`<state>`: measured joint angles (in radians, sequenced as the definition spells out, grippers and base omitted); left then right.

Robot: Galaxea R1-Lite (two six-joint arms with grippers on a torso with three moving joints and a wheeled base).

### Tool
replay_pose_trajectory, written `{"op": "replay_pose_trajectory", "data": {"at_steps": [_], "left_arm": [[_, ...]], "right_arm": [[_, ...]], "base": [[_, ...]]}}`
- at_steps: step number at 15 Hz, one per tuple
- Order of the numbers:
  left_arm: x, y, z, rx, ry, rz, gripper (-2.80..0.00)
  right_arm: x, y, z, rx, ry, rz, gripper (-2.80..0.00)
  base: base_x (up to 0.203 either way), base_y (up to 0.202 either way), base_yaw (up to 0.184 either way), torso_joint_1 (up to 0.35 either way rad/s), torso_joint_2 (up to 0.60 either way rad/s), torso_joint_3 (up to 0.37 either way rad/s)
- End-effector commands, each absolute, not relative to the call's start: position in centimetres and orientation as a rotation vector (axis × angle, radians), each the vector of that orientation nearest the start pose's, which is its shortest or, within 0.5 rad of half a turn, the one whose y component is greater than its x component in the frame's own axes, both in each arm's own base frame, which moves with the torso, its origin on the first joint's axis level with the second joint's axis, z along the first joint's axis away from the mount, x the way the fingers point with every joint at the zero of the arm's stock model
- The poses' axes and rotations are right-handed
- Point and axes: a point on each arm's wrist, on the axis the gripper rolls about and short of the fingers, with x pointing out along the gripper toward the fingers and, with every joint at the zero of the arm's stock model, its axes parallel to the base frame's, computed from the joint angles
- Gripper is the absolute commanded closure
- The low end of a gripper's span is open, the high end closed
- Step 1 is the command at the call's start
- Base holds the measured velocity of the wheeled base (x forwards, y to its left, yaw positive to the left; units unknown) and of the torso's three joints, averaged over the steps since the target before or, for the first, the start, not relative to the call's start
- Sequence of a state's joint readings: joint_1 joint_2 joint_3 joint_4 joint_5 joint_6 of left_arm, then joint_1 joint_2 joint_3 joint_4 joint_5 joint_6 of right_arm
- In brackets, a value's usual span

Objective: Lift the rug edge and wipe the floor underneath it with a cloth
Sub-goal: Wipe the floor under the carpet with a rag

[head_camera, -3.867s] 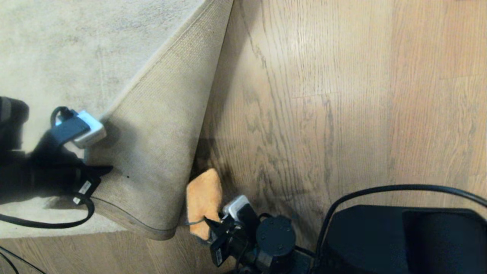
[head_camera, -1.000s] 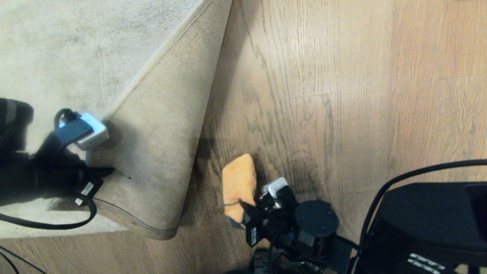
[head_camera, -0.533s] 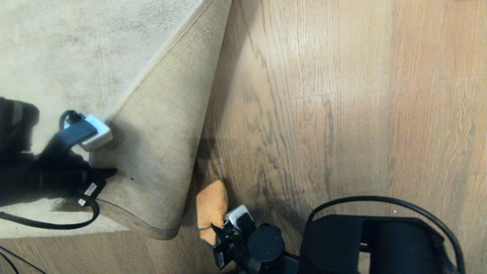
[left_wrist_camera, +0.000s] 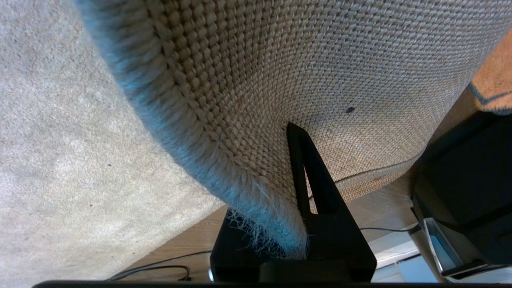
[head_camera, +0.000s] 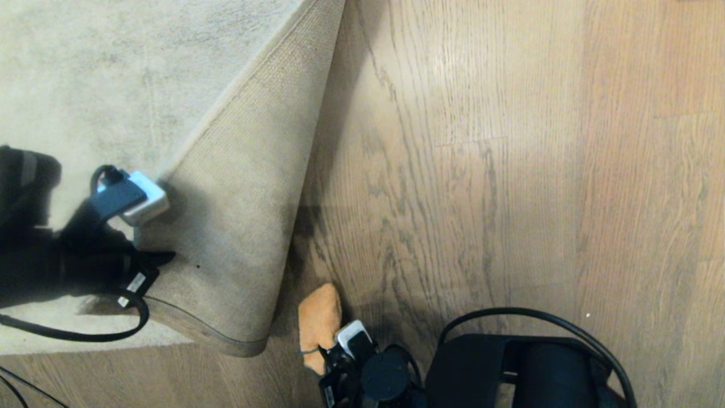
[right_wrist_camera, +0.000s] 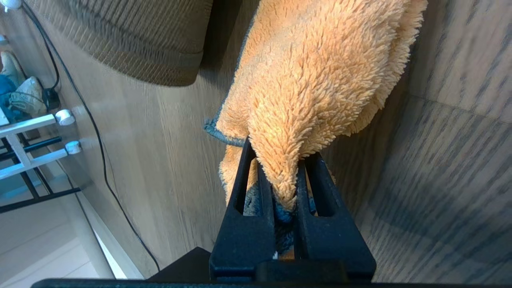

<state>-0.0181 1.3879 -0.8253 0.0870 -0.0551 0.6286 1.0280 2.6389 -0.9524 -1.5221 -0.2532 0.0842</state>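
Mid-wipe: left tool [left_wrist_camera: 298,192] clamped on the rug edge [head_camera: 226,226], holding it folded back; right tool [right_wrist_camera: 286,192] pinching the cloth [head_camera: 320,320] on near floor [head_camera: 453,170]. Next: sweep away from the flap.

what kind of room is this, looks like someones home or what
Most likely a room in a home, though little shows. The floor is brown wood-grain planks, partly covered by a large pale short-pile rug with woven backing. The right wrist view also shows a white-framed rack and a trailing cable.
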Motion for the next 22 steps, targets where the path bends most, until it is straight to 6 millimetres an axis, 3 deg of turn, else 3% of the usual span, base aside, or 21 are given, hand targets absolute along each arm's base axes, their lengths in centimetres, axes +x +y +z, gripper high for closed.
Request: {"op": "replay_pose_trajectory", "data": {"at_steps": [1,7,10,15,18,20,22], "left_arm": [[21.6,-0.6,20.3,0.597,0.607,-0.276,0.00],[21.5,-0.6,20.4,0.597,0.605,-0.275,0.00],[21.5,-0.7,20.3,0.599,0.603,-0.283,0.00],[21.4,-0.7,20.3,0.599,0.604,-0.284,0.00],[21.4,-0.7,20.4,0.601,0.601,-0.284,0.00],[21.4,-0.8,20.4,0.602,0.599,-0.285,0.00],[21.5,-0.8,20.3,0.601,0.604,-0.286,0.00]], "right_arm": [[22.6,35.1,-4.1,0.011,0.123,0.750,0.00],[25.8,29.7,-0.5,0.011,0.116,0.603,0.00],[26.5,25.8,2.9,0.026,0.094,0.523,0.00],[24.7,17.1,8.1,0.016,0.076,0.370,0.00],[22.6,12.6,9.9,0.005,0.070,0.296,0.00],[22.1,10.8,10.5,0.002,0.066,0.316,0.00],[22.1,10.8,10.5,0.002,0.066,0.329,0.00]], "base": [[0.000,0.000,0.000,0.000,0.00,0.000],[0.000,0.000,0.000,0.000,0.00,0.000],[0.000,0.000,0.000,0.000,0.00,0.000],[0.000,0.000,0.000,0.000,0.00,0.000],[0.000,0.000,0.000,0.000,0.00,0.000],[0.000,0.000,0.000,0.000,0.00,0.000],[0.000,0.000,0.000,0.000,0.00,0.000]]}}
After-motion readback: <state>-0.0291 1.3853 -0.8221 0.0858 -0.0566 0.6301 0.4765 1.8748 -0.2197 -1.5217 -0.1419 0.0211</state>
